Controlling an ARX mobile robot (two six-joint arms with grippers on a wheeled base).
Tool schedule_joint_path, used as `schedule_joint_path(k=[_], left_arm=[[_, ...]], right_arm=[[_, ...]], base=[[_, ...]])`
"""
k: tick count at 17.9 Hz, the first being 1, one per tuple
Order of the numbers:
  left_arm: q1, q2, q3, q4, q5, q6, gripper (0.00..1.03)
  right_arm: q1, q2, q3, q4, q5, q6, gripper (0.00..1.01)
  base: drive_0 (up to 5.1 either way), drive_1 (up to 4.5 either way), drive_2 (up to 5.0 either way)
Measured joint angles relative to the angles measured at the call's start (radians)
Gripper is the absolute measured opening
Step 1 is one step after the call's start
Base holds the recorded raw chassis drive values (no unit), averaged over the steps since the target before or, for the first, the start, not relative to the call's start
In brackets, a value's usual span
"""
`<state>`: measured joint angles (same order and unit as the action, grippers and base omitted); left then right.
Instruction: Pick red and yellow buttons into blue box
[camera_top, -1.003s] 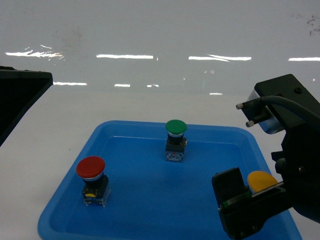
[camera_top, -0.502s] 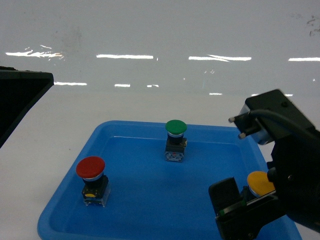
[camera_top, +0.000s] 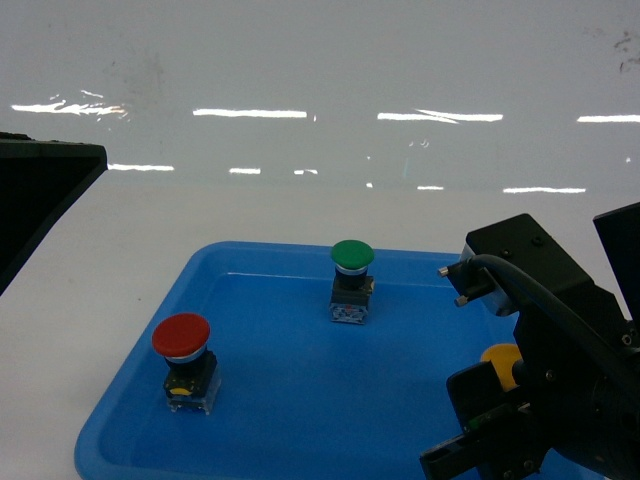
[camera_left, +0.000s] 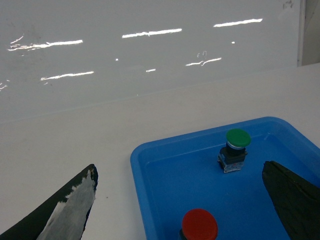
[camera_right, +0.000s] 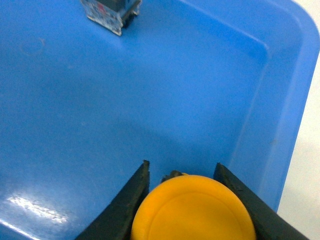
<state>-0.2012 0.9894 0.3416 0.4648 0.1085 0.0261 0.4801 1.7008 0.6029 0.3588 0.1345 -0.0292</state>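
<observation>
Standing upright: yellow button (camera_right: 192, 210)

A white bench (camera_top: 120, 260) (glossy, streaked with light reflections) carries a shallow blue tray (camera_top: 262, 258) with rounded corners, which sits flat on it toward the near edge.

Black right arm (camera_top: 560, 370) with grey cable, two silver studs; left hand (camera_left: 180, 210) fingers black, one scuffed white.

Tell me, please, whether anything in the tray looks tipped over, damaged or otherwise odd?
Nothing stands out. The red button and green button stand upright in the blue tray, and the yellow button sits between the right gripper jaws.
</observation>
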Motion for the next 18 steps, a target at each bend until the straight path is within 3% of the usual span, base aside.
schedule_joint_path(k=[1,5,8,12,13,14,15,18], left_arm=[[0.000,0.000,0.000,0.000,0.000,0.000,0.98],[0.000,0.000,0.000,0.000,0.000,0.000,0.98],[0.000,0.000,0.000,0.000,0.000,0.000,0.98],[0.000,0.000,0.000,0.000,0.000,0.000,0.98],[0.000,0.000,0.000,0.000,0.000,0.000,0.98],[0.000,0.000,0.000,0.000,0.000,0.000,0.98],[0.000,0.000,0.000,0.000,0.000,0.000,0.98],[0.000,0.000,0.000,0.000,0.000,0.000,0.98]], right_arm=[[0.009,-0.019,-0.001,-0.007,0.008,0.005,0.35],[0.029,-0.018,-0.018,0.034,0.015,0.019,0.33],[-0.006,-0.075,-0.064,0.094,0.031,0.005,0.33],[-0.090,-0.298,-0.130,0.105,0.063,-0.055,0.33],[-0.116,-0.413,-0.173,0.086,0.093,-0.069,0.33],[-0.084,-0.624,-0.264,0.043,0.175,-0.067,0.33],[-0.012,-0.802,-0.361,-0.072,0.290,-0.037,0.33],[0.073,-0.935,-0.421,-0.159,0.406,-0.006,0.33]], base=[[0.0,0.00,0.0],[0.0,0.00,0.0],[0.0,0.00,0.0],[0.0,0.00,0.0],[0.0,0.00,0.0],[0.0,0.00,0.0],[0.0,0.00,0.0],[0.0,0.00,0.0]])
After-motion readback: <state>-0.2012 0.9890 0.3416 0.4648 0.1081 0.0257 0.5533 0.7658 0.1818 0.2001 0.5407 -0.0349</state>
